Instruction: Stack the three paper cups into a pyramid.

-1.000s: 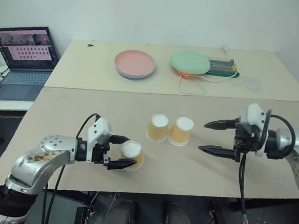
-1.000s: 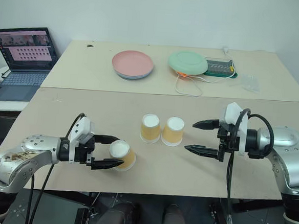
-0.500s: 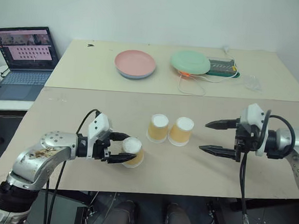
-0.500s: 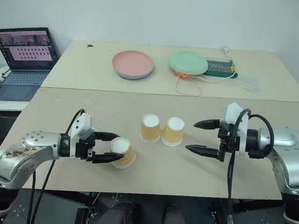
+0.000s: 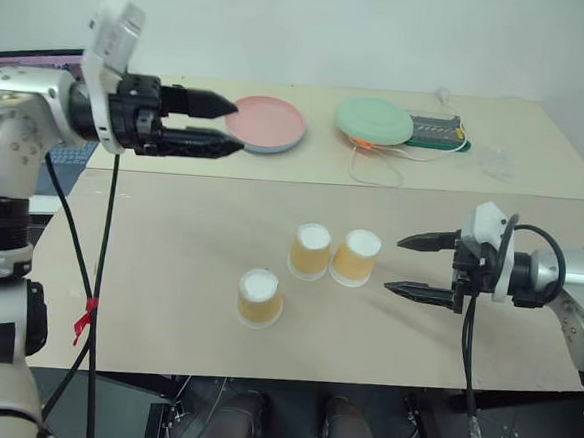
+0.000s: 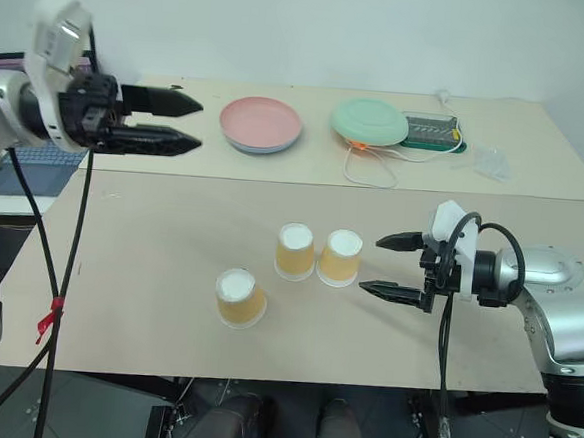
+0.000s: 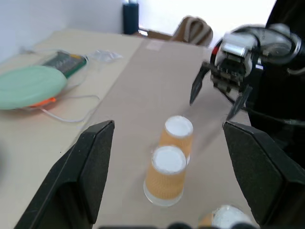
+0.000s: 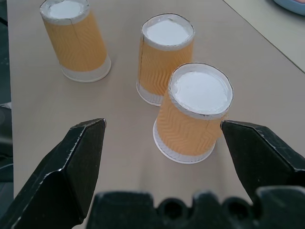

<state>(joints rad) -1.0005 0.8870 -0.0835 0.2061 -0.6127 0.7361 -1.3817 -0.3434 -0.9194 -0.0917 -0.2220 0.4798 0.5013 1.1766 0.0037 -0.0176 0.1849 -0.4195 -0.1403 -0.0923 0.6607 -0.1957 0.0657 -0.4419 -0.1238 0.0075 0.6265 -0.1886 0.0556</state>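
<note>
Pale tabletop (image 5: 168, 271) before a white wall (image 5: 316, 25), both arms' fingers (image 5: 222, 146) spread wide, empty.

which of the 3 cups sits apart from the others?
The cup nearest the table's front edge, standing alone toward the robot's left. The other two cups stand side by side.

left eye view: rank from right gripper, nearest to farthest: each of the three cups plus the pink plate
1. Right cup of the pair, just to the left of the right gripper.
2. Left cup of the pair, touching the first.
3. Lone cup, front left, apart.
4. Pink plate, on the far table.
</note>
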